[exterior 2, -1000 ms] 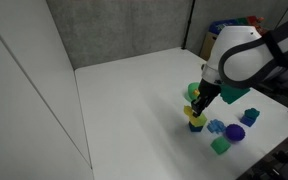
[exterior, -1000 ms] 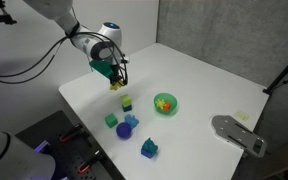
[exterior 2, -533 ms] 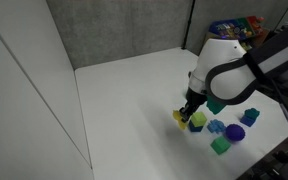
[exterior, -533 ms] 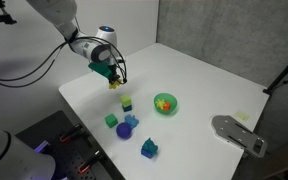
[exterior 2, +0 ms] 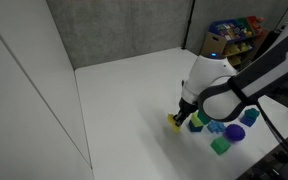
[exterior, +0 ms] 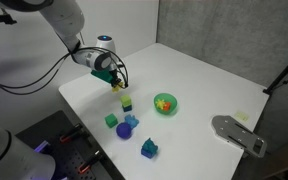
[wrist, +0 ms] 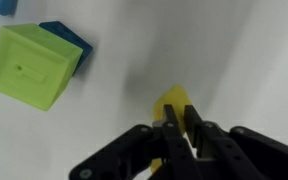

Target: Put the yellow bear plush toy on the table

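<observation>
In an exterior view, grips the yellow bear plush toy point(exterior: 117, 88) in the end effector point(exterior: 116, 85), low over the counter point(exterior: 204, 75).
In an exterior view, carries it directly beneath the end effector point(exterior 2: 175, 118); it is clear of the counter.
In the wrist view, pinches the yellow bear plush toy point(wrist: 174, 100) between the fingers point(wrist: 169, 128), tip poking out ahead; probably needs only a straight lowering.

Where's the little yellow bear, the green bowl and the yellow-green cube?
yellow bear plush toy point(wrist: 174, 103), wrist view, on its visible yellow tip.
green bowl point(exterior: 173, 106), in an exterior view, on its outer wall.
yellow-green cube point(wrist: 28, 66), wrist view, on the middle of its big face.
</observation>
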Controlling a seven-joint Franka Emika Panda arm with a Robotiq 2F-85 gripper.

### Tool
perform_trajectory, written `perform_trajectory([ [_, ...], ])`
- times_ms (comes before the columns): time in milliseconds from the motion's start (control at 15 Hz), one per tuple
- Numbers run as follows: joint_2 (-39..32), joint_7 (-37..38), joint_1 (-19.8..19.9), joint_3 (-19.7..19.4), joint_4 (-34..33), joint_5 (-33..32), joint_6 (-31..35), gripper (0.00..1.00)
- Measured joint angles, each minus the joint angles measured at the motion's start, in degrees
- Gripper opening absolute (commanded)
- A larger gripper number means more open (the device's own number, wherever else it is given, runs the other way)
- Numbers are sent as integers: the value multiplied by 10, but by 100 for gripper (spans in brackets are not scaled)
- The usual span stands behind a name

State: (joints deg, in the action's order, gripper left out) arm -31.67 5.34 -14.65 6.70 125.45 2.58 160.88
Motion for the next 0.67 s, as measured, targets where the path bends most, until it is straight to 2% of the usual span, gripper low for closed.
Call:
perform_trajectory([
  [333,-27,0,2,-7,-15,0,0,7],
  [400,-31,0,3,-8,-18,0,0,39],
  [467,-34,0,3,-9,-20,0,0,39],
  [667,-42,0,4,-9,-26,0,-1,60],
])
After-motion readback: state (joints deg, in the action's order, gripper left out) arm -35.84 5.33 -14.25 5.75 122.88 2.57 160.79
